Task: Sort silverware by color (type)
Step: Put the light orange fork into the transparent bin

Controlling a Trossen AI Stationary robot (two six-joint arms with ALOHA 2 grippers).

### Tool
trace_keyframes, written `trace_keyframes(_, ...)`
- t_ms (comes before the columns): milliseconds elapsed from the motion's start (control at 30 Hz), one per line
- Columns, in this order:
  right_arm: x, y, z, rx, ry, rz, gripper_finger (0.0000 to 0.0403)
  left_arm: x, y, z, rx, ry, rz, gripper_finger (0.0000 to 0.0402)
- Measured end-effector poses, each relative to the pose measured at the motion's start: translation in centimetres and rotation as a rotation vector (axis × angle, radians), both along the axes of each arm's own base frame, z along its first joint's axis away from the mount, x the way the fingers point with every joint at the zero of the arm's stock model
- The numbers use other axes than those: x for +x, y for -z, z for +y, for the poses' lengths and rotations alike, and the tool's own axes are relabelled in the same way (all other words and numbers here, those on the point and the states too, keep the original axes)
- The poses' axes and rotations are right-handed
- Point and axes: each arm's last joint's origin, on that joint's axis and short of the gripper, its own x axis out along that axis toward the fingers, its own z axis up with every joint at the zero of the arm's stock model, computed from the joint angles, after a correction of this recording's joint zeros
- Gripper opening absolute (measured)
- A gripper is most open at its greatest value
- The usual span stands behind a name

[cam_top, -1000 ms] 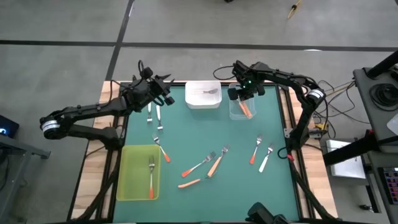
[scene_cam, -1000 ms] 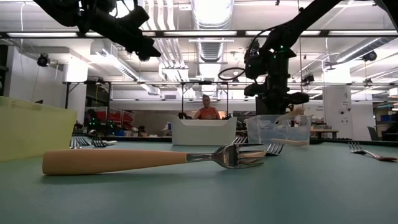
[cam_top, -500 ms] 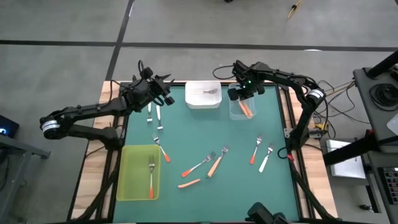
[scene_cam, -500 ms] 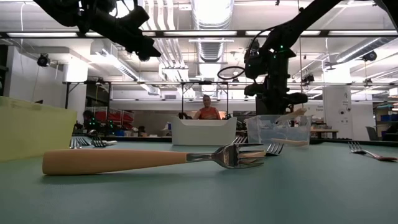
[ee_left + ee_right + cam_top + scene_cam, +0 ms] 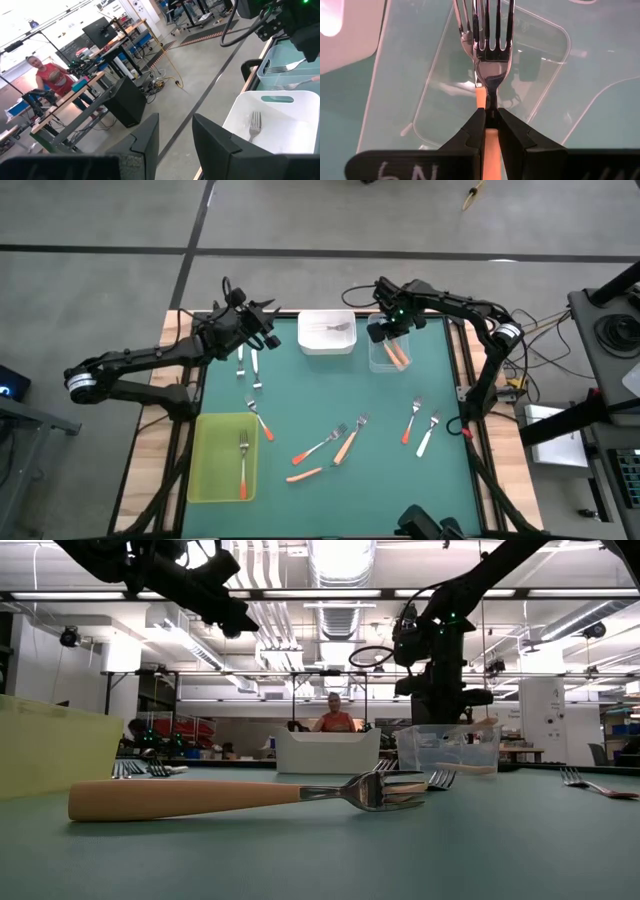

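left gripper [image 5: 262,330] hovers off the table at the far left edge, jaws spread with a clear gap, nothing between them. two white-handled forks [image 5: 247,364] lie on the green mat [image 5: 330,395] just below and in front of those jaws. nearer the front, a red-orange fork [image 5: 260,421] lies by the yellow-green tray [image 5: 205,470], and the tray holds one red-orange fork [image 5: 243,461].

white tray [image 5: 327,333] sits to the right of the left jaws, at the far edge, between the two grippers; one fork [image 5: 255,122] lies in it. no label readable on it.

middle front of the mat: a light orange fork [image 5: 349,440], a red-orange fork [image 5: 320,447] touching or crossing it, and a second light orange fork close by. in the low view a light orange fork [image 5: 240,796] lies flat in the foreground.

right gripper [image 5: 388,331] is over the clear tray [image 5: 388,357] at the far right, jaws pressed on the handle of a light orange fork [image 5: 487,75], pinching it just behind the tines, tines pointing out ahead of the jaws over the tray floor. another fork lies in the tray under it. white handwriting on the gripper body in the right wrist view, looks like "6n", rest unreadable.

right front of the mat: a red-orange fork [image 5: 411,421] and a white fork [image 5: 429,432] side by side, well apart from the right jaws.

a person in a red top [image 5: 333,716] sits in the room beyond the table.
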Motion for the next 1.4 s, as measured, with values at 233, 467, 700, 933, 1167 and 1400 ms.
trace_keyframes(233,-0.05,0.0,-0.07,-0.02,0.005,0.019,0.0028,0.0,0.0,0.0,0.0,0.0,0.0,0.01)
trace_keyframes(467,-0.14,0.03,0.24,0.027,-0.054,0.007,0.0028,0.0,0.0,0.0,0.0,0.0,0.0,0.01)
trace_keyframes(700,0.04,0.0,0.08,0.007,-0.093,-0.015,0.0028,0.0,0.0,0.0,0.0,0.0,0.0,0.01)
trace_keyframes(933,0.72,-0.17,-0.59,-0.069,-0.101,-0.082,0.0028,0.0,0.0,0.0,0.0,0.0,0.0,0.01)
trace_keyframes(1167,0.73,-0.18,-0.6,-0.068,-0.091,-0.083,0.0028,0.0,0.0,0.0,0.0,0.0,0.0,0.01)
trace_keyframes(1400,0.69,-0.64,-0.57,-0.083,-0.102,-0.092,0.0028,0.0,0.0,0.0,0.0,0.0,0.0,0.01)
